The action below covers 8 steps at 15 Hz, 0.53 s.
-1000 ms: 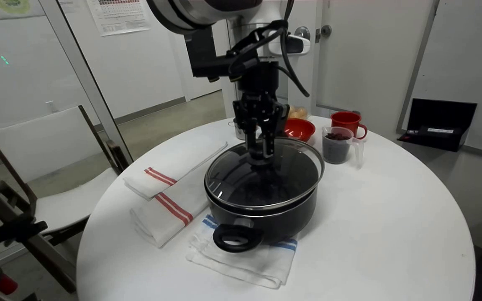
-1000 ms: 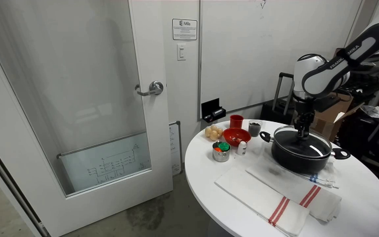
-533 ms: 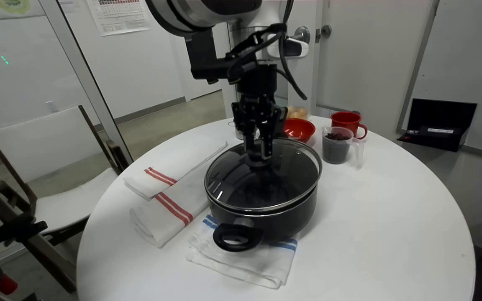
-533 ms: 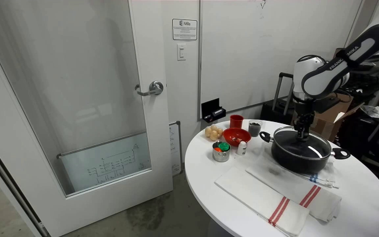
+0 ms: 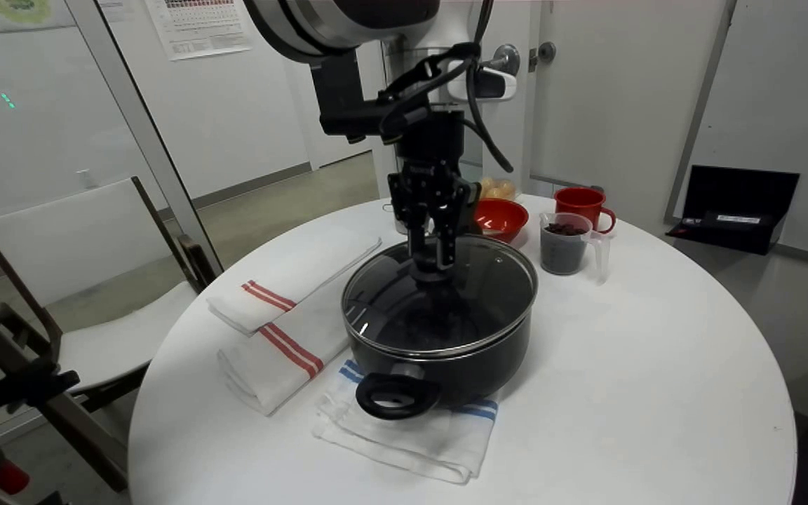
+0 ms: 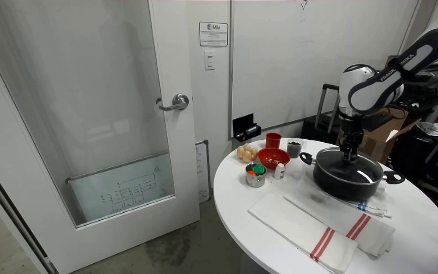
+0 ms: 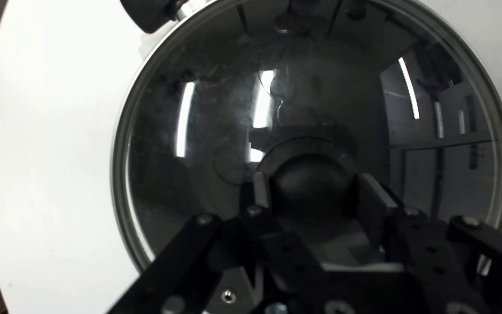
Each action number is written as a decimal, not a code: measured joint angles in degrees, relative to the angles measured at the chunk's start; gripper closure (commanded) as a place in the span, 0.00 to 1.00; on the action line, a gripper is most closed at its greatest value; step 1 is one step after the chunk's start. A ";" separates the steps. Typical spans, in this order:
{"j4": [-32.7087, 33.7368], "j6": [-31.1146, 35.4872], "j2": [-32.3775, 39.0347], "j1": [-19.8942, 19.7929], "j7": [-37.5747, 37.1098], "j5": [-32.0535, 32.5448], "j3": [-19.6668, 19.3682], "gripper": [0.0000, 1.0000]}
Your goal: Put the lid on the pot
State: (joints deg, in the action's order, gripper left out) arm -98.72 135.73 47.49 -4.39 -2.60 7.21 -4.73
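Note:
The black pot [image 5: 474, 375] stands on a folded cloth; its two loop handles show in an exterior view [image 6: 340, 188]. The clear glass lid [image 5: 383, 301] lies level over the pot, its metal rim at or very near the pot's rim; I cannot tell if it bears fully. The lid fills most of the wrist view [image 7: 216, 113], with one pot handle at the top left. My gripper [image 5: 432, 261] points straight down, its fingers closed on both sides of the lid's dark knob [image 7: 314, 183]. The pot's inside is dark beneath the glass.
A red bowl [image 6: 274, 158], a clear measuring cup [image 5: 564, 251], a red mug [image 5: 579, 202], a steel cup [image 6: 256, 179] and a small white bottle [image 6: 279, 171] stand near the pot. Two red-striped towels [image 5: 285, 344] lie beside it, a blue-striped cloth [image 5: 411, 449] under it.
My gripper has moved slightly down with the lid. The gap between the lid's rim and the pot's rim has narrowed. The pot's near handle has shifted very slightly.

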 measured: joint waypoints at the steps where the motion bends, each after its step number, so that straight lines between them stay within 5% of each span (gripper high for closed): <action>1: 0.00 0.00 0.06 -0.07 0.16 -0.48 0.05 0.75; 7: 0.00 0.00 0.27 -0.56 0.56 -2.51 0.70 0.75; 8: 0.00 0.00 0.30 -0.64 0.57 -2.80 0.78 0.26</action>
State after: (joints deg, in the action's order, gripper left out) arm -98.72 135.73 47.79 -5.02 -2.03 4.41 -3.95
